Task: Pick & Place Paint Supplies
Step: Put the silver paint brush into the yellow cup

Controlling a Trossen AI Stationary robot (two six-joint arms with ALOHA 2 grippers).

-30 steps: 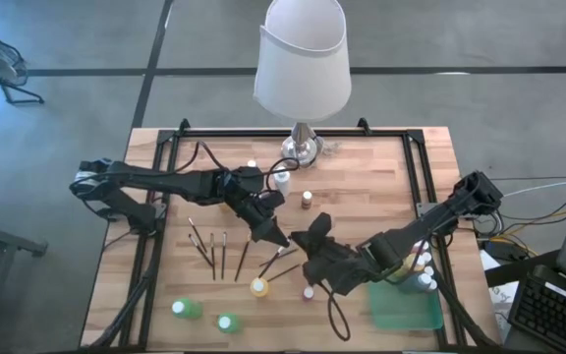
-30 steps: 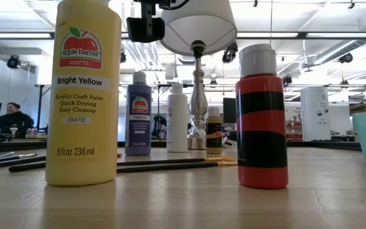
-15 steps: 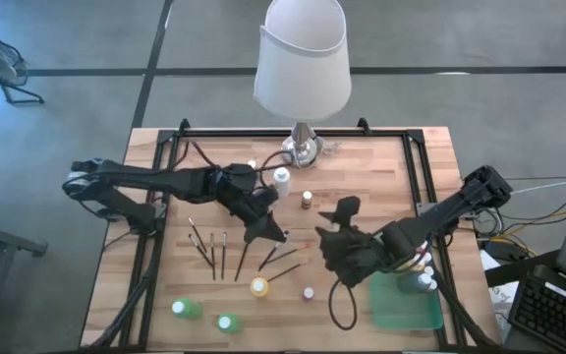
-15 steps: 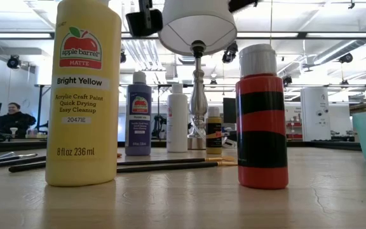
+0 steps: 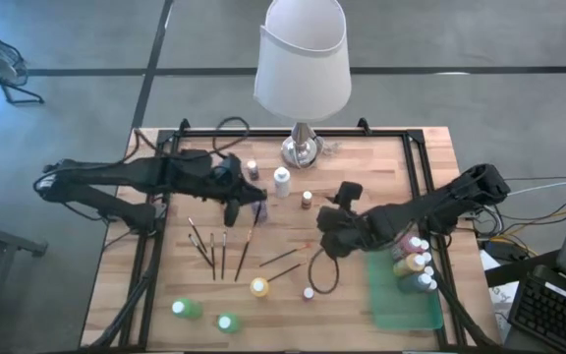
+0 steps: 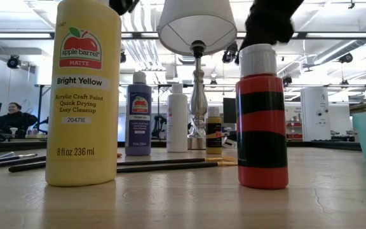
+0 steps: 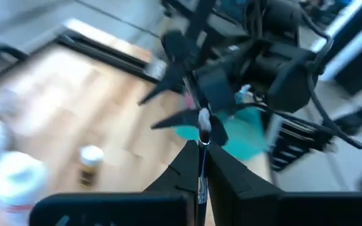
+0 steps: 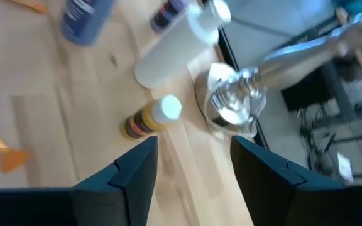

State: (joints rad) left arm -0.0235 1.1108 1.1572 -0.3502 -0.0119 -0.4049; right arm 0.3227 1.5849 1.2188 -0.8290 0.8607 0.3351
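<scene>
My left gripper (image 5: 252,204) hangs above the table's left middle, shut on a thin dark paintbrush (image 7: 202,164) whose pale bristle tip (image 7: 203,120) sticks out ahead. My right gripper (image 5: 327,220) is open over the table's middle, nothing between its fingers (image 8: 121,176). It points toward a small ochre bottle (image 8: 148,120) standing near the lamp base. Several brushes (image 5: 222,254) lie flat on the wood. A yellow bottle (image 5: 258,287) and a red-and-black bottle (image 6: 262,121) stand toward the near edge. My left gripper pinches the paintbrush's thin handle (image 7: 202,179) between its two shut fingers. The brush lies along the fingers and points out past their tips, clear of the table. How far back the handle reaches is hidden by the fingers.
A tall lamp with a white shade (image 5: 303,59) stands at the far middle, with a white bottle (image 5: 281,180) and a blue one (image 6: 138,114) beside its base. A green tray (image 5: 406,305) at the near right holds several bottles. Two green bottles (image 5: 204,317) stand near left.
My left gripper has risen and drawn back toward the table's left and far side with the brush, rolling as it went. My right gripper has pulled away from the near middle toward the right and far side and turned toward the lamp. The bottles have stayed put.
</scene>
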